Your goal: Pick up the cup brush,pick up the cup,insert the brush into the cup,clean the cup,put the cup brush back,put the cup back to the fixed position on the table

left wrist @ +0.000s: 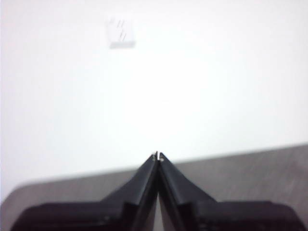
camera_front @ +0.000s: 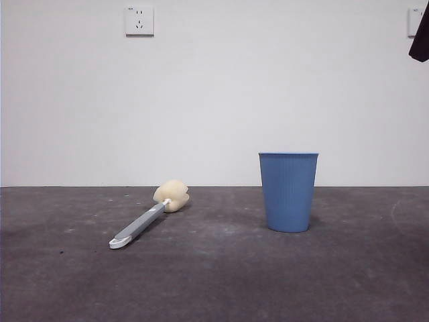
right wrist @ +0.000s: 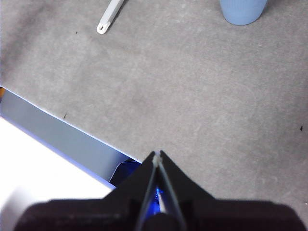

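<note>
So the cup (camera_front: 288, 192) is blue ribbed plastic, tapering to its base, standing upright on the matte, scuffed dark grey table (camera_front: 221, 282). The cup brush (camera_front: 150, 213) lies flat well apart from it: slim grey handle, whitish tip nearest the camera, lumpy cream sponge head at the far end. My left gripper (left wrist: 157, 156) has both jaws pressed together, facing a white wall. My right gripper (right wrist: 157, 154) is closed too, above the table's near edge; from there the cup and the brush are cut off.
</note>
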`<move>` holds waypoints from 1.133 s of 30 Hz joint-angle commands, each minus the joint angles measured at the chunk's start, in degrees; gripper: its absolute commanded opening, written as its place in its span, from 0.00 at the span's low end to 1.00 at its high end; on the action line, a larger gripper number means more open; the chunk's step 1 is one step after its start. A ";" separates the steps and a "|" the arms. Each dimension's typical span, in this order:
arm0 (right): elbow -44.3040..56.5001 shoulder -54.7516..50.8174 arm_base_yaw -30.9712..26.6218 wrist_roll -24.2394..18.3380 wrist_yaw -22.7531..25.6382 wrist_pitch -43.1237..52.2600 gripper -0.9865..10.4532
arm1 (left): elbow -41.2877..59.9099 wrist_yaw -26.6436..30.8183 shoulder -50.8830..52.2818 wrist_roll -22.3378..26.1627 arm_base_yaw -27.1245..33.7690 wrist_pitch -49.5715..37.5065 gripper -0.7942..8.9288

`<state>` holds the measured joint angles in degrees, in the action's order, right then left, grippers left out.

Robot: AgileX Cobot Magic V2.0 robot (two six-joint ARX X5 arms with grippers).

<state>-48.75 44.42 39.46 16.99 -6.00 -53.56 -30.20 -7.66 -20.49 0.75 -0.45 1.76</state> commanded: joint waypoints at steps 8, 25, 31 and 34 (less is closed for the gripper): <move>-0.09 0.02 0.09 0.52 0.15 0.35 0.09 | 22.18 0.11 13.46 0.37 3.02 -0.35 0.08; -0.09 0.02 0.09 0.50 0.15 0.37 0.09 | 30.03 -0.39 20.39 -1.18 3.17 8.13 0.08; -0.09 0.02 0.09 0.52 0.15 0.37 0.09 | 30.03 0.02 20.37 -1.14 3.17 8.13 0.08; -0.09 0.02 0.09 0.50 0.17 0.37 0.09 | 30.03 0.04 20.37 -1.14 3.17 8.13 0.08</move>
<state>-48.75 44.45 39.46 17.15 -5.98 -53.56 -0.97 -7.70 -0.34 -0.03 2.52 10.09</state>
